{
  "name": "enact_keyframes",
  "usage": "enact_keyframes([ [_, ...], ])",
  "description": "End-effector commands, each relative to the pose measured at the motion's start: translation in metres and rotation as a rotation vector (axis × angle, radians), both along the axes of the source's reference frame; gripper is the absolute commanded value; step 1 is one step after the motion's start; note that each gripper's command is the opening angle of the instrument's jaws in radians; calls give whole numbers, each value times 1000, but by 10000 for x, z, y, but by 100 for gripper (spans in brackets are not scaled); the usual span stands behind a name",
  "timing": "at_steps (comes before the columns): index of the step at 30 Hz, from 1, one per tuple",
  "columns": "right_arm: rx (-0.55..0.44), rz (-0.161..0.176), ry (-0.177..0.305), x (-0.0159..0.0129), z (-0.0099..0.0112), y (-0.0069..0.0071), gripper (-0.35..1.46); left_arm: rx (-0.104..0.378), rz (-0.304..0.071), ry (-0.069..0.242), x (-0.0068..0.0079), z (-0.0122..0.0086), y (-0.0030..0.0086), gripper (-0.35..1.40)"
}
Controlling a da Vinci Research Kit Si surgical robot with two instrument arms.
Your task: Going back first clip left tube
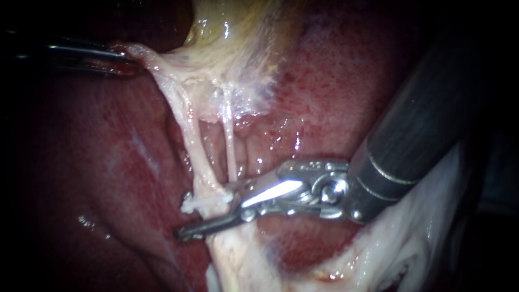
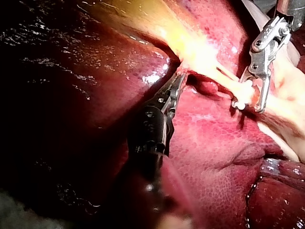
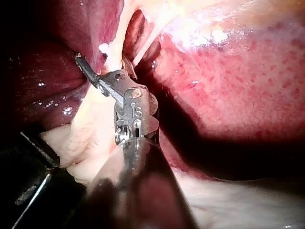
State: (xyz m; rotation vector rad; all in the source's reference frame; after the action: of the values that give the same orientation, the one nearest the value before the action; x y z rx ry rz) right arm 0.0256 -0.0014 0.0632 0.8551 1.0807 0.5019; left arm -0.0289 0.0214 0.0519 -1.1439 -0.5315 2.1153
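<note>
a white clip (image 1: 201,203) is sitting on the left tube (image 1: 190,151); the right instrument's (image 1: 213,212) end effector is gaping around it, so backing out rightward seems next. the left instrument (image 1: 121,54) is clamping pale tissue (image 1: 157,67).

a: left instrument (image 1: 127,54)?
b: lost in the dark along the shaft, out to the edge; buried at the pincer tip in the pale tissue (image 1: 173,86) clamped there.
a: right instrument (image 1: 211,217)?
b: cut off at the upper right; blurred up close in the right wrist view.
a: white lump (image 1: 195,203) at the foot of the left tube (image 1: 189,151)?
b: a clip across the tube.
</note>
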Motion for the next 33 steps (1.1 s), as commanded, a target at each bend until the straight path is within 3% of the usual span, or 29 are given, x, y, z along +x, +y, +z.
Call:
enact_keyframes([
  [1,-13,1,-6,-2,1,2,50,0,0,0,0,0,0,-35],
  [6,-118,-20,-7,-9,1,4,50,0,0,0,0,-1,-1,-35],
  [9,-167,-12,-1,-15,-4,6,50,0,0,0,1,-1,-1,-35],
  [14,-278,-26,33,-32,-20,15,50,0,0,0,1,-1,-1,-35],
  [19,-395,-11,43,-68,-45,28,50,0,1,-1,3,-2,-1,-35],
  [23,-476,-20,42,-101,-58,32,50,0,1,-1,4,-2,-1,-35],
  [29,-537,-50,6,-151,-66,36,50,0,1,-1,4,-1,-1,-35],
  [33,-551,-38,-7,-174,-74,46,50,0,1,-1,4,-1,-1,-35],
])
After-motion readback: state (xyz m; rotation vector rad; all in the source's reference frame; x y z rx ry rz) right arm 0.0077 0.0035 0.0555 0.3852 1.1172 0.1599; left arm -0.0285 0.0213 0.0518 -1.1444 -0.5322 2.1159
